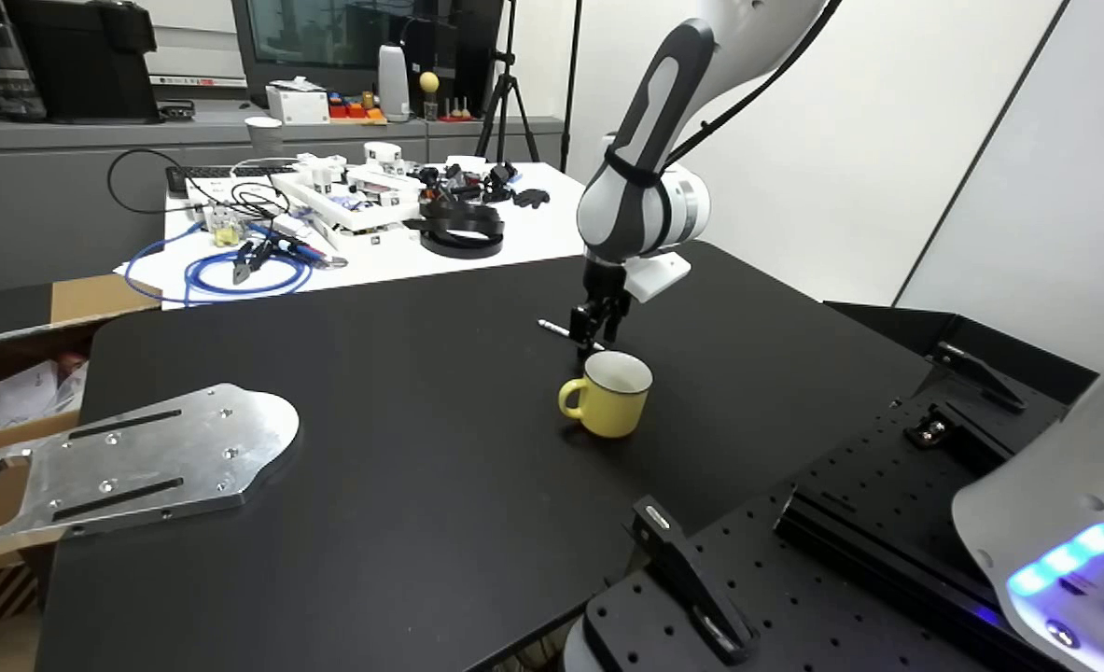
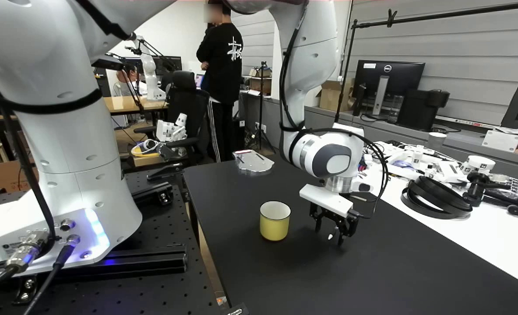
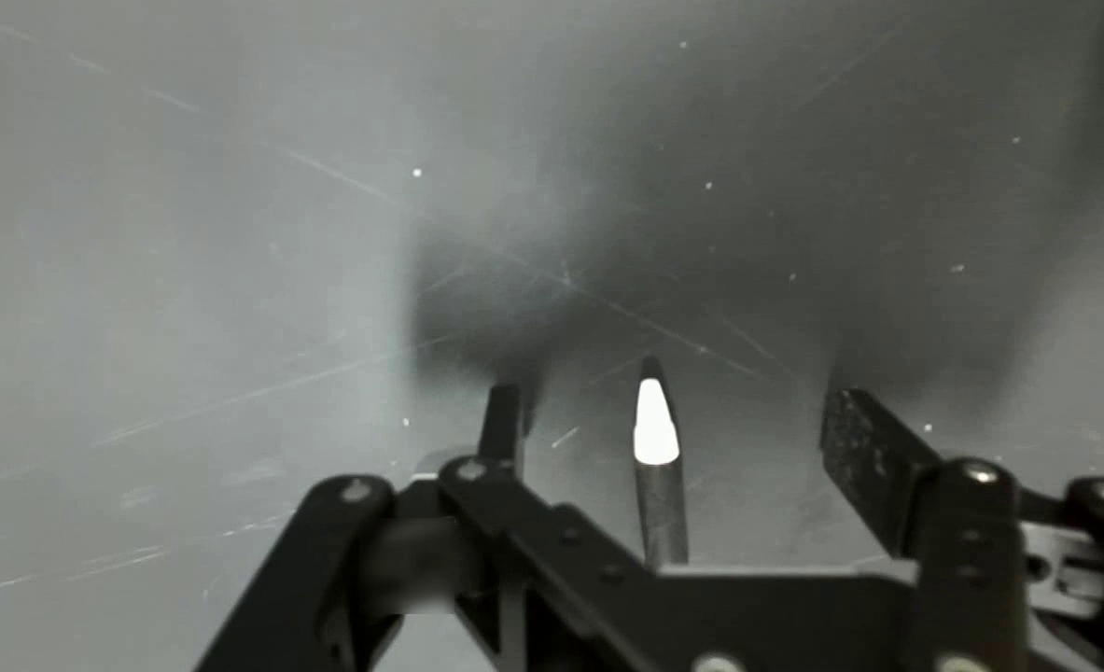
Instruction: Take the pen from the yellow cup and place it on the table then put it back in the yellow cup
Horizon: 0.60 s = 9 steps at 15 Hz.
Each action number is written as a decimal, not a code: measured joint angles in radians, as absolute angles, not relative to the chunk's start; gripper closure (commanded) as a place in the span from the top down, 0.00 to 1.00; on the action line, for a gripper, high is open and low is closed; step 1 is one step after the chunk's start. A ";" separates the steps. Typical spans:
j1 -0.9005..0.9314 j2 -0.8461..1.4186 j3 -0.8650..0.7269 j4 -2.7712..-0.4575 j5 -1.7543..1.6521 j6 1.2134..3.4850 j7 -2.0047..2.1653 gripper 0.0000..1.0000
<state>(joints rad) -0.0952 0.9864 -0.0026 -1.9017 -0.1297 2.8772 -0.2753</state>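
Note:
The pen lies flat on the black table (image 1: 402,467). Its pale end (image 1: 552,328) shows beside the gripper in an exterior view, and its white tip shows under the gripper in an exterior view (image 2: 330,236). In the wrist view the pen (image 3: 660,485), white-tipped with a grey body, lies between the fingers, touching neither; its rear is hidden. My gripper (image 3: 671,415) is open, fingertips low at the table around the pen; it also shows in both exterior views (image 1: 598,343) (image 2: 329,236). The yellow cup (image 1: 611,413) (image 2: 274,227) stands upright close beside the gripper; its inside bottom is hidden.
A silver metal plate (image 1: 188,439) (image 2: 253,161) lies at the table's edge, over a cardboard box (image 1: 10,448). A white table (image 1: 365,266) with cables, tools and white parts adjoins. The robot base (image 2: 79,188) stands on a perforated black mount (image 1: 850,523).

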 measured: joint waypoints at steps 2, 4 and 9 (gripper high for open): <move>-0.095 0.996 -0.001 -1.893 -0.129 2.888 -0.275 0.40; -0.100 0.996 0.004 -1.886 -0.125 2.891 -0.275 0.26; -0.122 0.992 0.023 -1.884 -0.120 2.915 -0.275 0.00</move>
